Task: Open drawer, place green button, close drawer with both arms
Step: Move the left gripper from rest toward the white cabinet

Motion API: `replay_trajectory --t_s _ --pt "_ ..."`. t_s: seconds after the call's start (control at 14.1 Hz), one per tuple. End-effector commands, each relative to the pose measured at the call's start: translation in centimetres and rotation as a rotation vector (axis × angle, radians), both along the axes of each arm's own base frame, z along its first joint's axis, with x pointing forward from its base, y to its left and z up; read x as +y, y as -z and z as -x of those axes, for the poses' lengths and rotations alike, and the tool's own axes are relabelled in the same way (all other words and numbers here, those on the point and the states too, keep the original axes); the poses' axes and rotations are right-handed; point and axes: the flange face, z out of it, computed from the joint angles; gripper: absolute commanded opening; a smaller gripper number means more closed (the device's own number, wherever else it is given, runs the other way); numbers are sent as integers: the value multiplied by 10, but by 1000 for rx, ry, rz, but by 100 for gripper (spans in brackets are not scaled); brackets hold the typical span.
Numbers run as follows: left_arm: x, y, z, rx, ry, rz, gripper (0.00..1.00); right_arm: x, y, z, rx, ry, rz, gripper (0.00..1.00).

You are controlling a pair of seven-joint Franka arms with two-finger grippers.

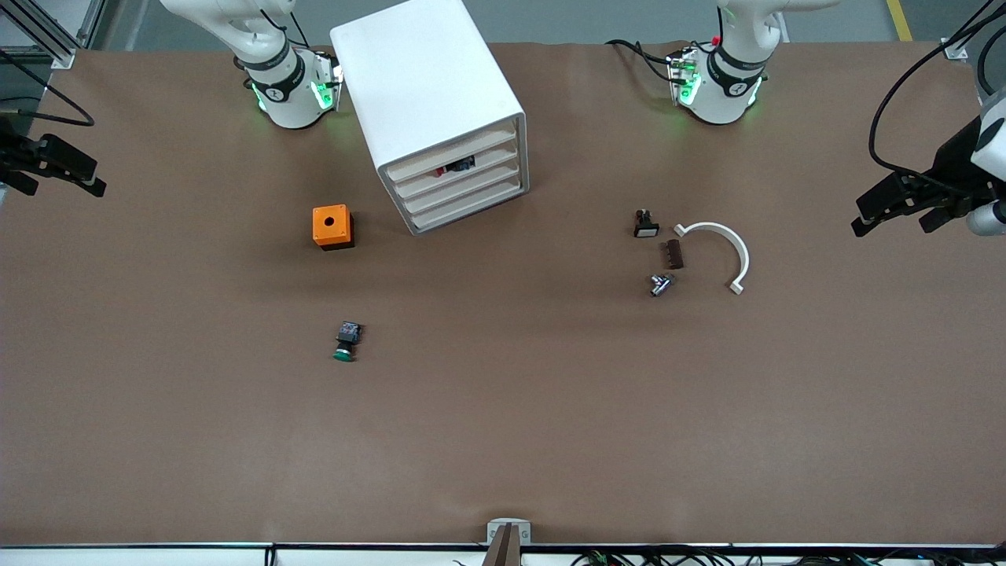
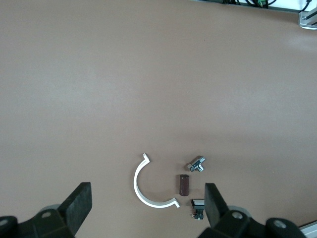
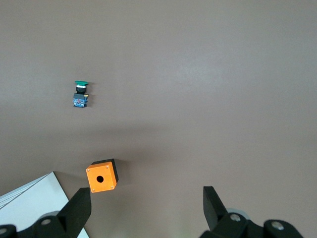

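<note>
Nearest the front camera, the button [image 1: 346, 342] is seen lying on its side on bare table, nearer than the orange box [image 1: 332, 226] and well apart from the cabinet [image 1: 440, 118], whose drawer [image 1: 464, 185], 3rd from the top, appears shut. It could roll if pinched off-centre. Both the left gripper [image 1: 896, 206] and right gripper [image 1: 59, 169] are held wide open and empty at the table's ends; ample open room is left.

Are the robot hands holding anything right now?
No, nothing is held. The left gripper and the right gripper both hang open over bare table. The small green-capped push button lies alone on the brown table.
</note>
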Motion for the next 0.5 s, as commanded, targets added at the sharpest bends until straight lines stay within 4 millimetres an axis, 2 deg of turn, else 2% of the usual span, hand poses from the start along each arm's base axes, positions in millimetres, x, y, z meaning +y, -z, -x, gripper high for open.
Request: replay_trajectory --t_s 0.0,0.21,0.28,0.42 --pt "2 -6 3 3 -4 -22 100 1 -4 -2 5 -11 7 100" --pt "2 -4 2 6 1 -22 100 1 -3 -1 15 -8 5 100" --pt "4 3 0 18 -5 -22 100 1 -3 0 17 -8 5 100" --pt "33 14 -4 52 -42 -23 100 1 -2 0 18 -10 4 100"
